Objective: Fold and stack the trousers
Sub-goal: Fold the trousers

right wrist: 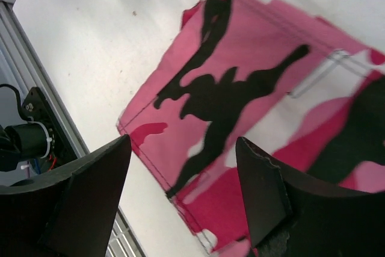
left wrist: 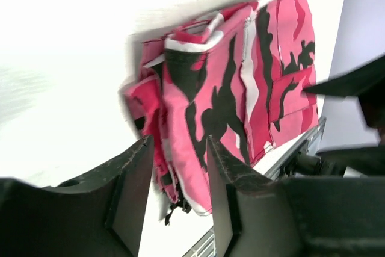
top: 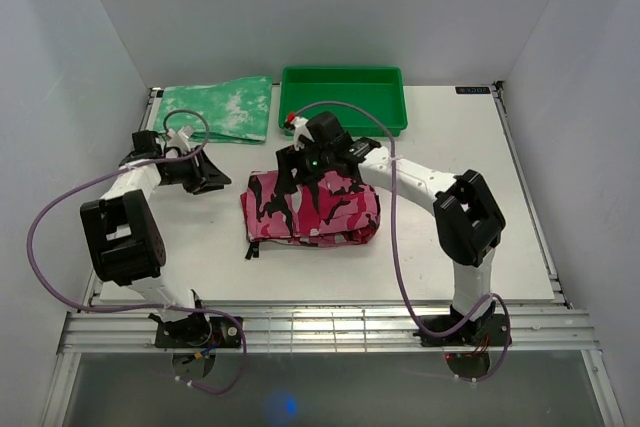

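Claws first: both look released to me. Left claw has its fingers parted with nothing between them, and the right claw is spread wide over cloth without pinching any.

Biggest thing is the white worktop. Dead centre of the top view sit the trousers, folded into a chunky pink camo bundle with a dark strap or tie poking out at its lower left. Behind it, at upper middle, is a green tray, and in the upper left lies a folded green-and-white cloth.

My guess is the folding is basically done and stacking is what's left, probably onto that green-and-white cloth, though I can't be sure of the spot. Next move needs a grip on the whole bundle from both sides, deep enough to catch every layer so it doesn't flop open when lifted.

Relative positions: the right claw hovers over the bundle's upper-left edge. The left one sits off to the left, apart from the cloth, pointing at it.
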